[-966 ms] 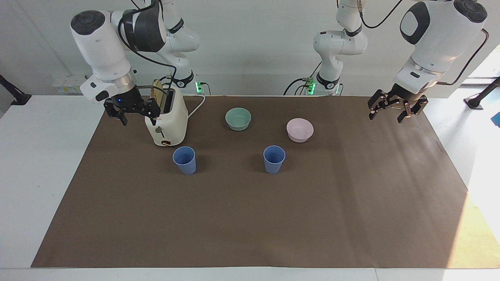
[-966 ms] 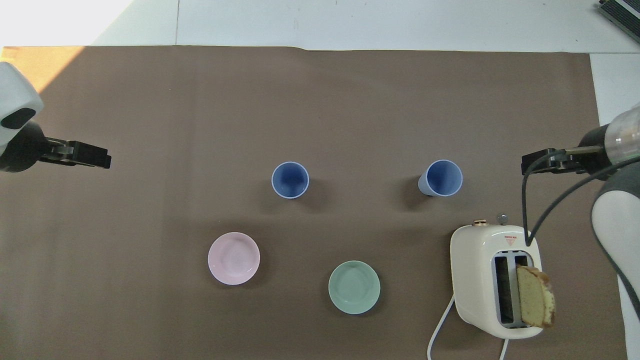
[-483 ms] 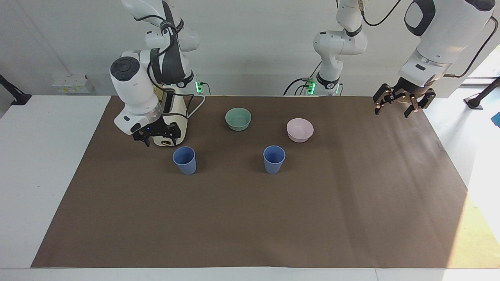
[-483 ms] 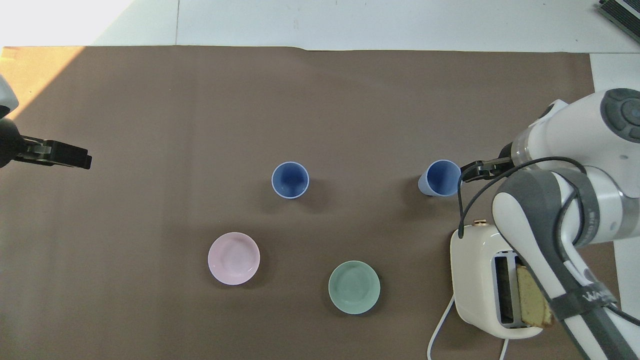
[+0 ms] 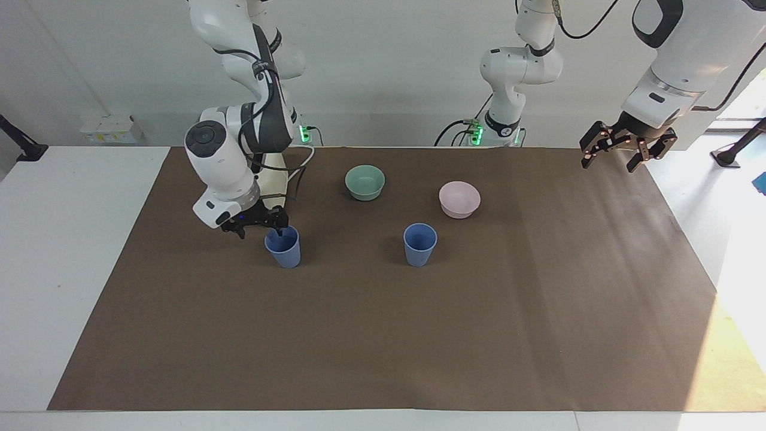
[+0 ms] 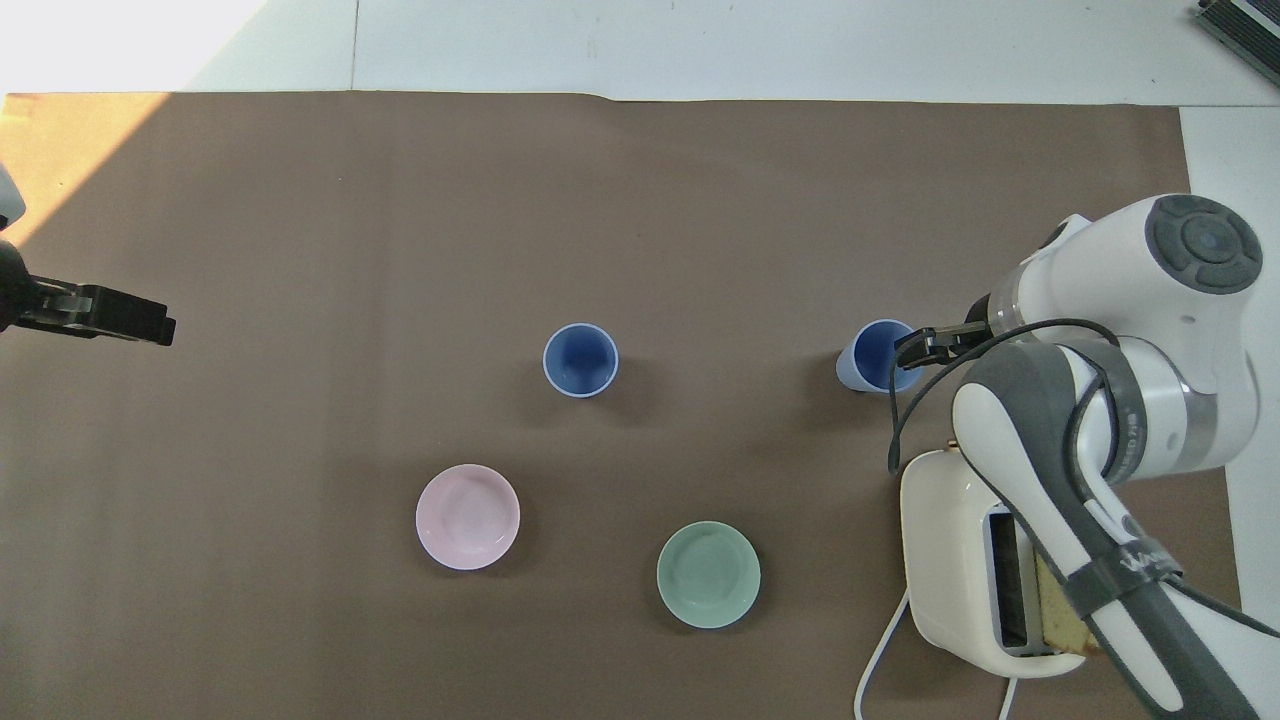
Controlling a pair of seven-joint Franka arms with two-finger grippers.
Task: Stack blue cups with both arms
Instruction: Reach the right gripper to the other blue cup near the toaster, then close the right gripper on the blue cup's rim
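Two matte tapered blue cups [image 5: 283,246] [image 5: 419,243], round pink bowl [image 5: 459,199], smooth brown mat [image 5: 383,335]

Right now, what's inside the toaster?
A slice of bread stands in one slot of the toaster. The right arm covers much of the slots, so the other slot's contents cannot be seen.

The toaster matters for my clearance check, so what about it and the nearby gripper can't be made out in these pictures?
- Toaster, facing view: mostly hidden by the right arm; its front controls are covered.
- Toaster, overhead view: one slot and most of the bread slice lie under the arm's link.
- Right gripper: a fingertip is at the nearer blue cup's rim; touching cannot be told.
- Left gripper, overhead view: wrist cut off by the edge.
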